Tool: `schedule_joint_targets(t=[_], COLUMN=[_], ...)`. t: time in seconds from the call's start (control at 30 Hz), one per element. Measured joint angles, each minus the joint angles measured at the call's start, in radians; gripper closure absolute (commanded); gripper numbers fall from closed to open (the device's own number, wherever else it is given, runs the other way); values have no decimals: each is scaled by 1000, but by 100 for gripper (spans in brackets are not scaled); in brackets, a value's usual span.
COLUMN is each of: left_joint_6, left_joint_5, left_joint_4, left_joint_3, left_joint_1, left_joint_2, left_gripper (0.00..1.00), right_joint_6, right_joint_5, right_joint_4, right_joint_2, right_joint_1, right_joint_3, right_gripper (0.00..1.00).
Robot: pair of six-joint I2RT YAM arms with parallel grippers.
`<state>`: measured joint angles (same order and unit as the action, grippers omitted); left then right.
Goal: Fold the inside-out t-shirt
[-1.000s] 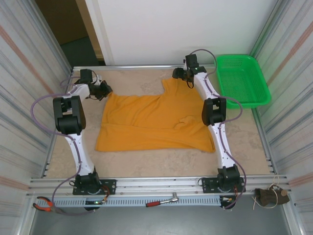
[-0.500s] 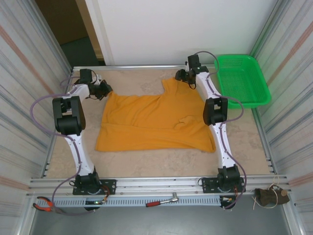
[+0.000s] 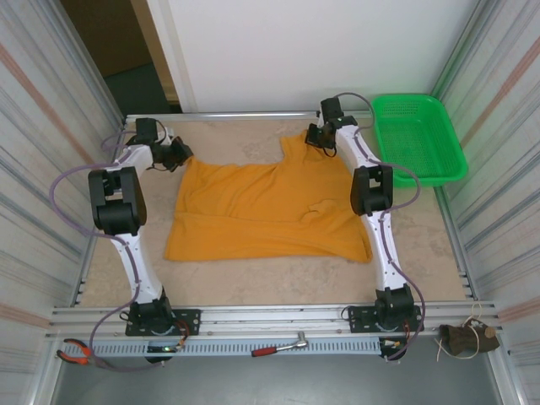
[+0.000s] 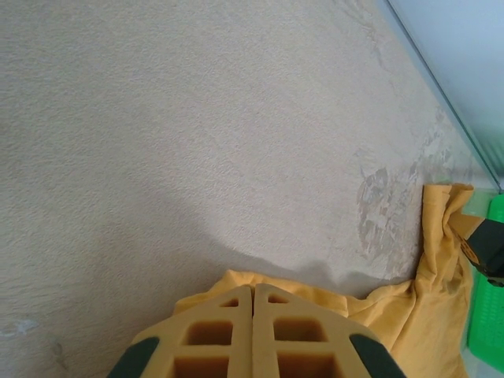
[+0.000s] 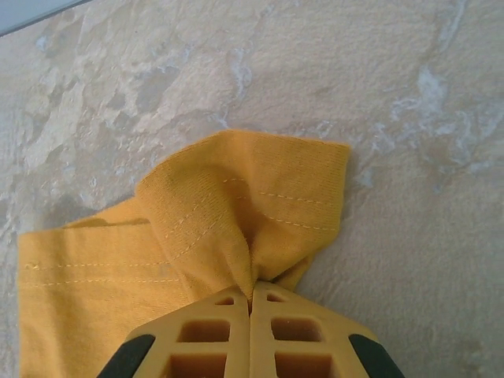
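table: beige, stone-look top.
t-shirt: mustard-orange, plain face up, spread mostly flat on the table to the left of the green basket. The outline is roughly a rectangle. A fold line runs across it on the near side, and there's a small raised wrinkle on the half nearer the basket. The far corner on the basket side sticks out as a narrow tab. The right wrist view shows a hem there with two rows of light stitching, gathered into pleats.
right gripper: sits at that tab, near the basket's left rim but not touching it. The fingers are pressed together with the hem bunched into the seam between them, so it's pinching the t-shirt. The tab fans out from the fingertips onto the table.
left gripper: at the shirt's far corner on the side away from the basket, well apart from the basket. The fingers are closed with no gap, and the cloth edge comes out right at the tips and is lifted enough to cast a shadow. It reads as a pinch on that corner. The rest of the shirt trails from there toward the basket side.
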<state>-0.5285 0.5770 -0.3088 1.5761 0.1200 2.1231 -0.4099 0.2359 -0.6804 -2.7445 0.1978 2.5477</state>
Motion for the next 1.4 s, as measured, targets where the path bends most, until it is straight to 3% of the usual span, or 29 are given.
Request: schedule_joint_targets(t=[0.23,0.8,1.07,1.4], left_joint_6=[0,-116,-154,-175], left_joint_5=[3,26,19,2], left_joint_4=[5,190,222,247], left_joint_3=[1,-243,-378,-485], left_joint_1=[19,69,77,101], left_joint_2=[0,-166,-289,-327], left_gripper=[100,100,100,100], right_joint_6=[-9,-79,-124,-159], right_joint_5=[27,21,-40,-203], right_joint_4=[12,301,341,327], right_joint_2=[130,887,1116,1355], right_joint_1=[-43,-33,64,190], right_joint_3=[-147,-1023,-1313,-1512], right_gripper=[100,100,100,100])
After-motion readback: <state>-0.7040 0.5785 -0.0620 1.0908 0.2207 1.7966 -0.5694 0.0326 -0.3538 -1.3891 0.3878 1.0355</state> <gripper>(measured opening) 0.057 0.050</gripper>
